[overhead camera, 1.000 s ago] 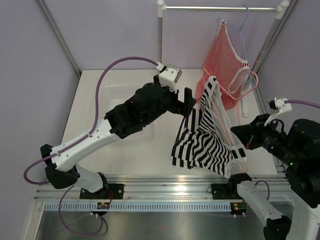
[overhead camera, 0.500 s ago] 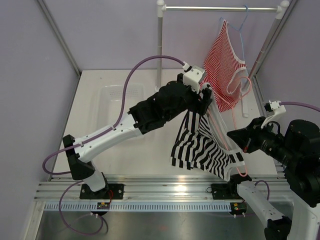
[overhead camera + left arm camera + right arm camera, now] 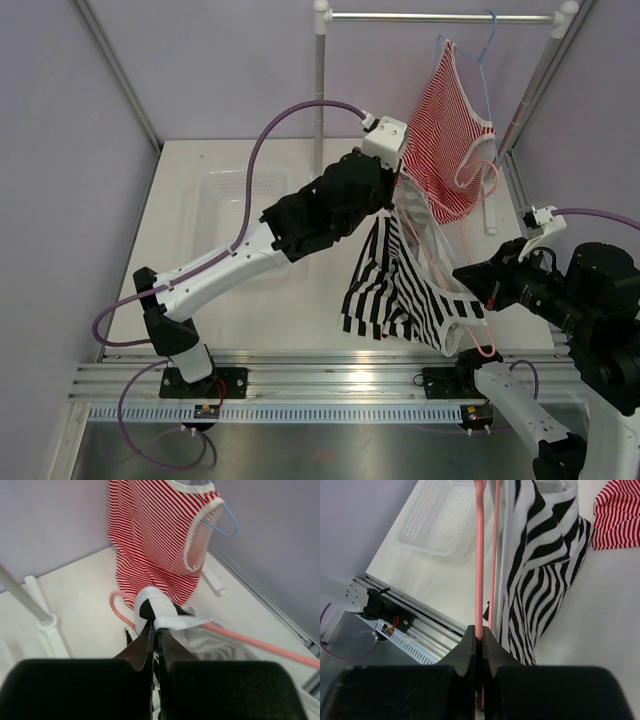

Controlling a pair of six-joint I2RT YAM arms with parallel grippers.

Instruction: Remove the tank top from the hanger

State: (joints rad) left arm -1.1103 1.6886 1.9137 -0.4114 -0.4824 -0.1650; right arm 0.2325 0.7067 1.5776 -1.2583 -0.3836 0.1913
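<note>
The right gripper (image 3: pixel 479 633), closest to the arm bases on the right side of the table (image 3: pixel 285 300), has its two fingers pressed shut on a thin pink wire of the hanger (image 3: pixel 478 555). In the right wrist view the wire runs straight out from between the fingertips, with a second pink wire just beside it. The tank top (image 3: pixel 400 295) hangs draped along the hanger, held up off the table between the two arms. Its bold black and white stripes fall toward the near left, and in the right wrist view its fabric lies just beside the pink wires. Farther out, the left arm reaches across from the left, and the left gripper (image 3: pixel 155 628) is closed tight on a white-trimmed strap of the tank top. The strap folds over the fingertips in the left wrist view, and a pink wire of the hanger passes just beyond them. A white perforated basket (image 3: pixel 445 520) sits on the table to the left. At the back, a red-and-white striped top (image 3: pixel 450 110) hangs on a light-blue hanger (image 3: pixel 487 50) hooked over a metal rail (image 3: pixel 440 17). The pink hanger's curved end lies against the lower part of the red top.
</note>
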